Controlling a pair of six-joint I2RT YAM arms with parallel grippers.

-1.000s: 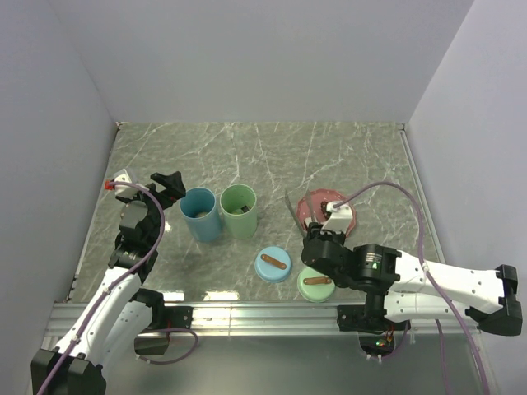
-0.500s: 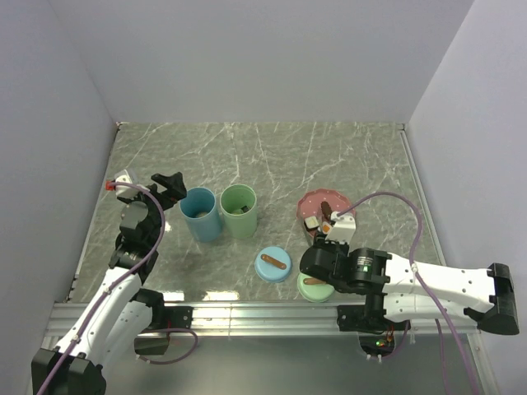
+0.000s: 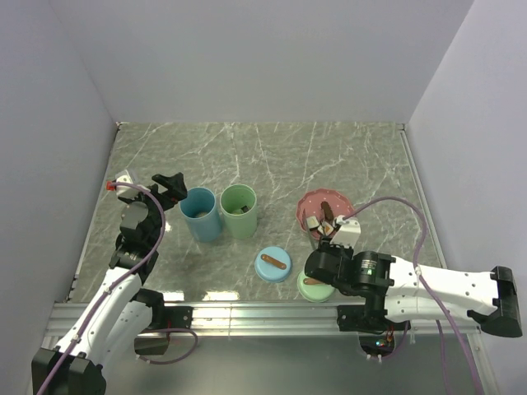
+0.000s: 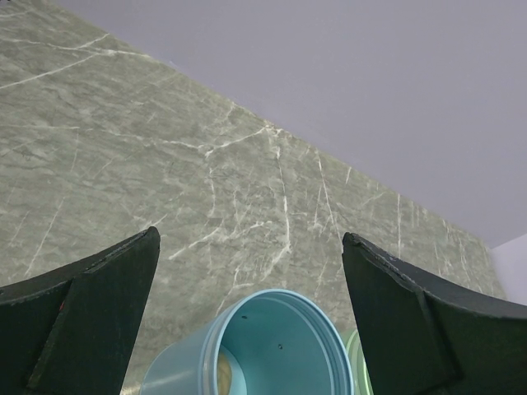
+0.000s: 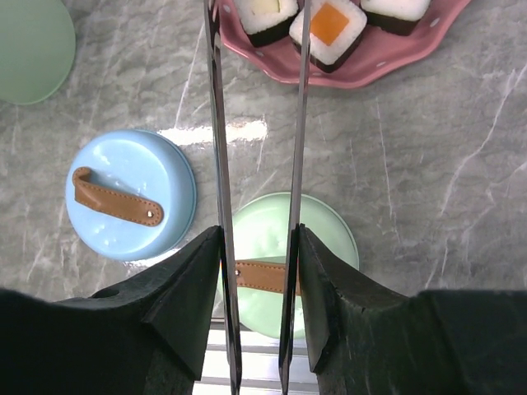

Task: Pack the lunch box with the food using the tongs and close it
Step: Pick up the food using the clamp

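My right gripper (image 5: 258,239) is shut on the tongs (image 5: 216,123), pressing their two thin metal arms partly together. The tong tips reach in over the near edge of the pink plate (image 5: 370,70). On the plate lie food pieces: an orange-topped sushi square (image 5: 329,25) just right of the tips and white squares (image 5: 263,12) on either side. From above, the right gripper (image 3: 327,245) hangs just in front of the plate (image 3: 338,200). The lunch box is a blue tub (image 3: 202,214) and a green tub (image 3: 239,211), both uncovered. My left gripper (image 3: 169,188) stands open beside the blue tub (image 4: 272,346).
A blue lid (image 5: 132,193) with a brown strap and a green lid (image 5: 272,271) with a brown strap lie on the marble table under my right wrist. The metal rail of the near edge is right in front of them. White walls close in three sides.
My right arm has drawn back and turned, swinging the tongs from left of the plate in over its near edge. The left arm has not moved.
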